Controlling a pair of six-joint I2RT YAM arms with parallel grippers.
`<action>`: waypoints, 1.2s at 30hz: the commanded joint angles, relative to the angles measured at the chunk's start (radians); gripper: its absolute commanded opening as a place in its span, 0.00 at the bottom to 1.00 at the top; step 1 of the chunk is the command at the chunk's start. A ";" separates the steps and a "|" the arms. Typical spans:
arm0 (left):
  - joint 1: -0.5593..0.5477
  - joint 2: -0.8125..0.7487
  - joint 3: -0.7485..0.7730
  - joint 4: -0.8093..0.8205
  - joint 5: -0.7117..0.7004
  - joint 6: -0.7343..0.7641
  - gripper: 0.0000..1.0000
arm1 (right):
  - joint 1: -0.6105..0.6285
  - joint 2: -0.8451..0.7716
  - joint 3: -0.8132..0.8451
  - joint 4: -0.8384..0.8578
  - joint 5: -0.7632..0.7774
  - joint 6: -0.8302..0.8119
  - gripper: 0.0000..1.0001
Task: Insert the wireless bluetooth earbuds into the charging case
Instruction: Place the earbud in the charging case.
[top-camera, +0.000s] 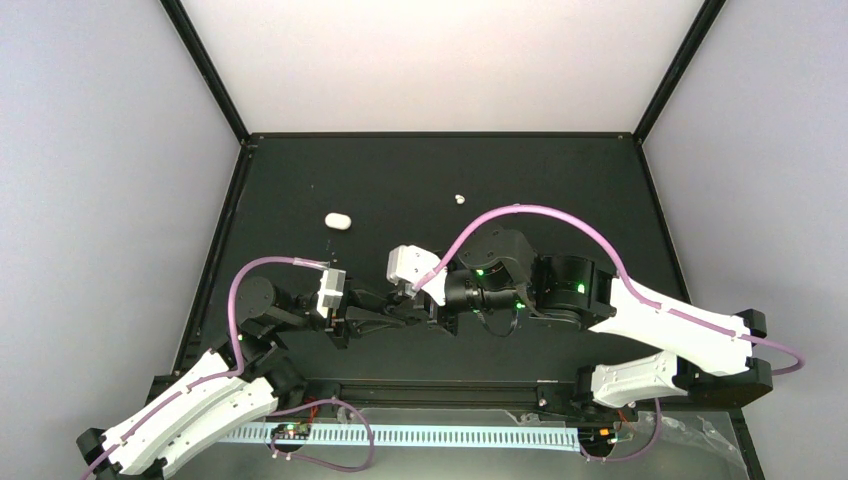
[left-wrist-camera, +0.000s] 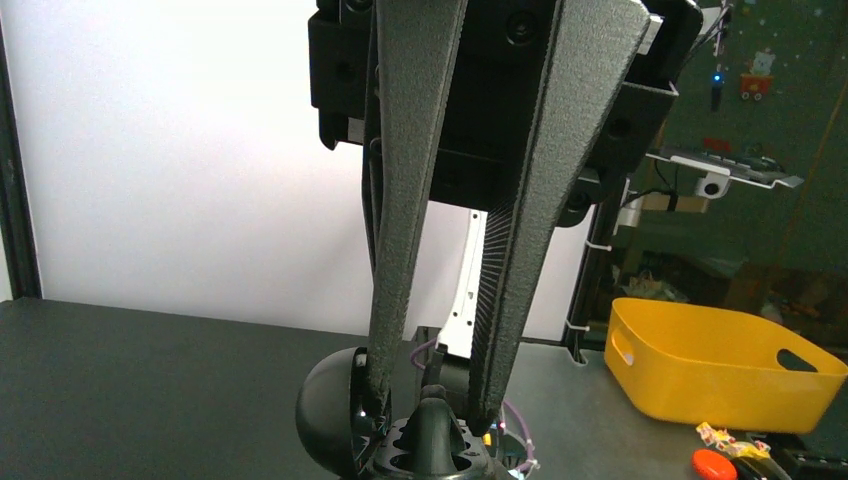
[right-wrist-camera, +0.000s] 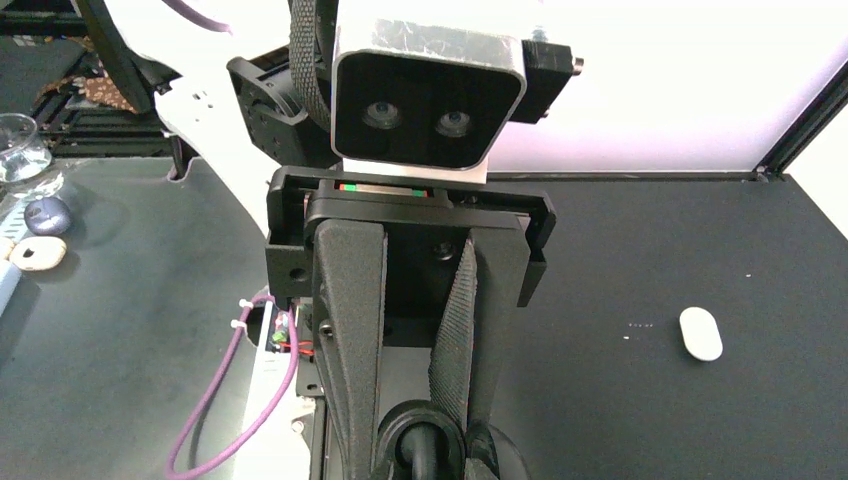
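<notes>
Black table (top-camera: 560, 180), both arms bent inward, grippers meeting tip to tip toward the near side, left of centre. Yellow bin (left-wrist-camera: 720, 360) sits off the table, seen from the left wrist. Left gripper (left-wrist-camera: 430, 408): fingers drawn in close, tips clamped on either side of an open black case (left-wrist-camera: 335, 415), domed lid swung left, bud wells showing in the base. Right gripper (top-camera: 402, 308): tips lost in the dark against the left one, can't tell the gap or whether anything is held. White case (top-camera: 338, 221) closed, flat on the table beyond the left gripper, apart. White bud (top-camera: 459, 198) farther back, well apart from both grippers. Black buds: can't tell where.
</notes>
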 joint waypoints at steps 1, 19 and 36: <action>-0.007 -0.009 0.030 0.021 -0.003 0.018 0.02 | 0.005 -0.009 0.037 -0.011 0.017 -0.001 0.18; -0.007 -0.014 0.030 0.023 -0.002 0.014 0.02 | 0.005 -0.111 -0.013 0.033 0.119 0.018 0.31; -0.007 -0.022 0.035 0.081 0.015 -0.041 0.02 | 0.005 -0.163 -0.128 0.083 0.157 0.063 0.54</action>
